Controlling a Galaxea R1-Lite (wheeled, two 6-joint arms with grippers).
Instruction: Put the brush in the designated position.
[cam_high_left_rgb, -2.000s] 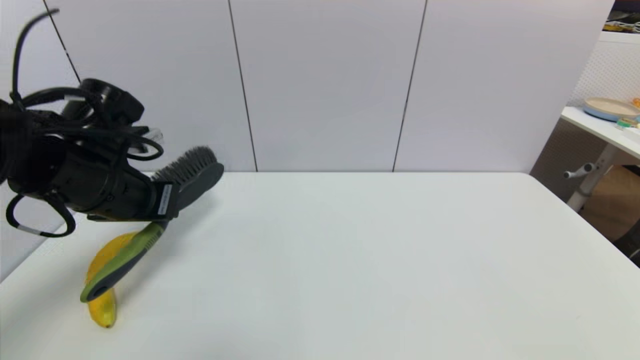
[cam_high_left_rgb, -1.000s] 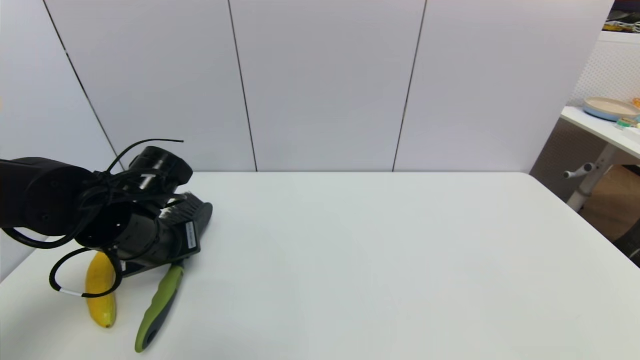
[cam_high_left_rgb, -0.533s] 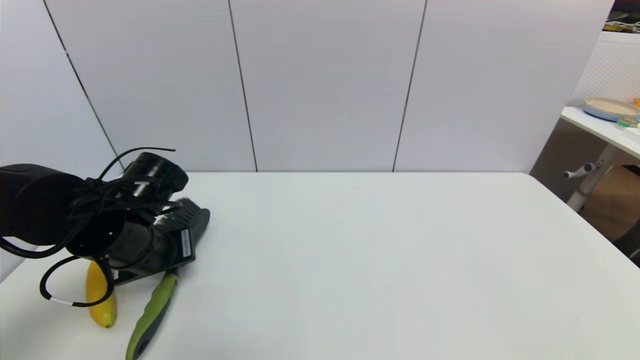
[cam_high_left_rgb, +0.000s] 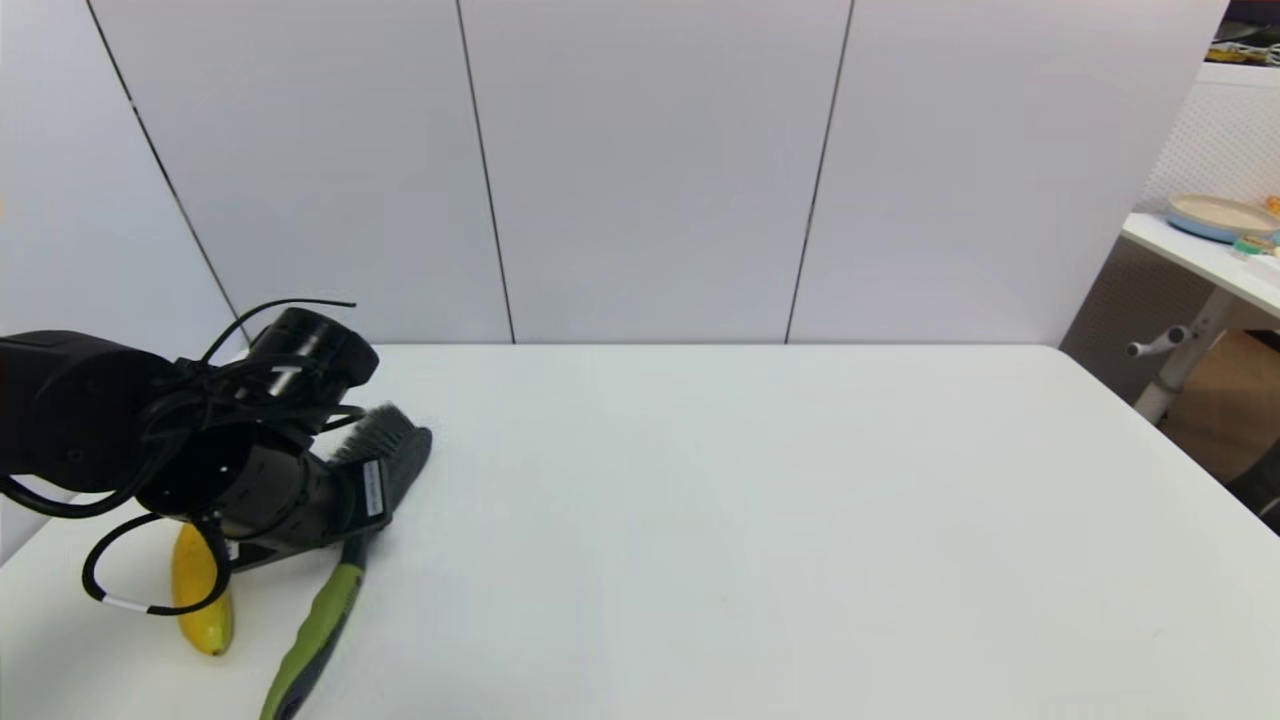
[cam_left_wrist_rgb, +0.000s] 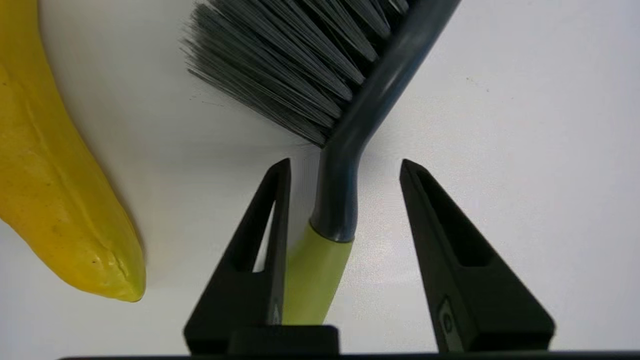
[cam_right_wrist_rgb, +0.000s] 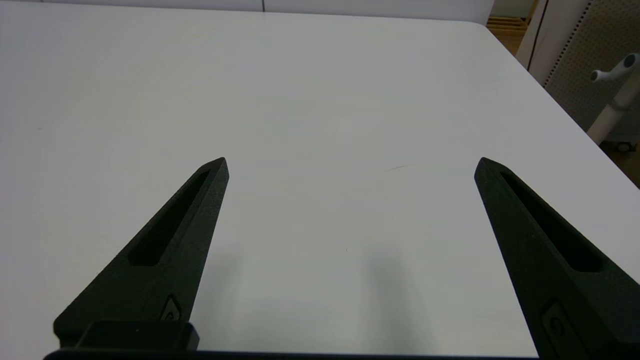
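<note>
The brush (cam_high_left_rgb: 398, 452) lies on the white table (cam_high_left_rgb: 760, 520) at the near left, its dark bristles (cam_left_wrist_rgb: 295, 65) toward the wall and its olive-green handle (cam_high_left_rgb: 318, 627) running to the front edge. My left gripper (cam_left_wrist_rgb: 345, 165) is low over the brush's grey neck (cam_left_wrist_rgb: 340, 200), open. The neck sits between the fingers, with a clear gap on one side. No mark shows for the designated position; only plain tabletop is around the brush. My right gripper (cam_right_wrist_rgb: 350, 162) hangs open over bare table, holding nothing.
A yellow banana (cam_high_left_rgb: 200, 590) lies just left of the brush handle, close beside my left gripper (cam_high_left_rgb: 368, 515). Wall panels close off the table's far edge. Beyond the right edge stands a side table with a plate (cam_high_left_rgb: 1215, 215).
My left arm came down from the air and set the brush on the table right of the banana. In the last half second the brush shifted slightly right.
</note>
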